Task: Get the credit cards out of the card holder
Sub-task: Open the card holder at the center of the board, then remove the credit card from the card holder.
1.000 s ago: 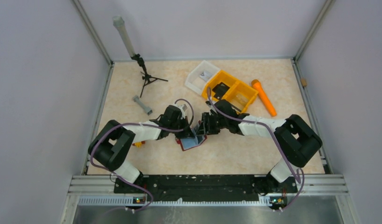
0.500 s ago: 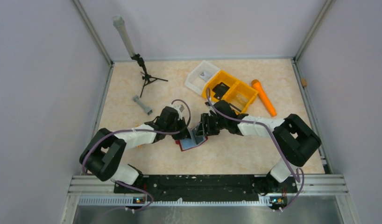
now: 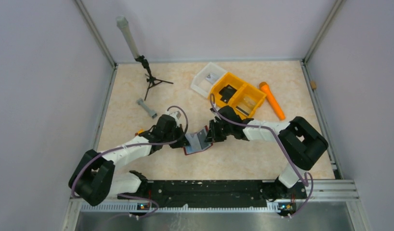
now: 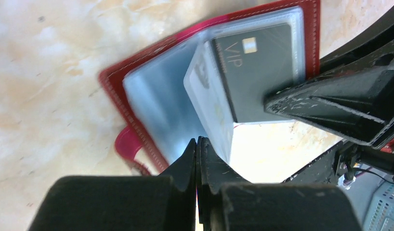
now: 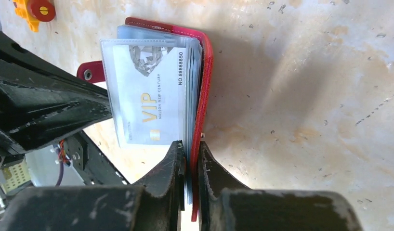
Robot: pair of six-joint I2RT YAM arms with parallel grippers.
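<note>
vs 1 s back: left arm [image 3: 132,150] has swung out to its own left, elbow now low by the metal rail [image 3: 209,192] at the near edge, wrist pulled left with it. right gripper [image 5: 190,144] was part-open then and is clamped now. card holder [image 5: 205,72] is on the same spot mid-table but fanned wider, with a grey page standing up between the two grippers.

left gripper [image 4: 197,142]: fingers pressed together, tips right at the edge of a clear sleeve. can't tell if the sleeve is caught between them. right gripper is pinching the card holder's red cover plus the sleeve stack at one edge.

cards all in their sleeves: silver VIP card [image 5: 147,103] faces the right wrist camera, dark VIP card [image 4: 257,67] faces the left one. strap tab [image 5: 89,72] pokes out on the left arm's side.

table [image 3: 243,159]: beige marbled top. small yellow-and-red part [image 3: 140,132] sits just beside the left arm. further back:
- grey bar [image 3: 147,108], lying flat
- black tripod [image 3: 151,82] carrying a grey tube that leans toward the back-left corner
- white tray [image 3: 201,74] just beside the orange tray [image 3: 237,94]
- black block [image 3: 228,92] in the orange tray's bin nearer the white tray
- orange stick [image 3: 272,100] just right of the orange tray

plain pale grey walls [image 3: 41,72] on three sides, metal posts at the back corners.
</note>
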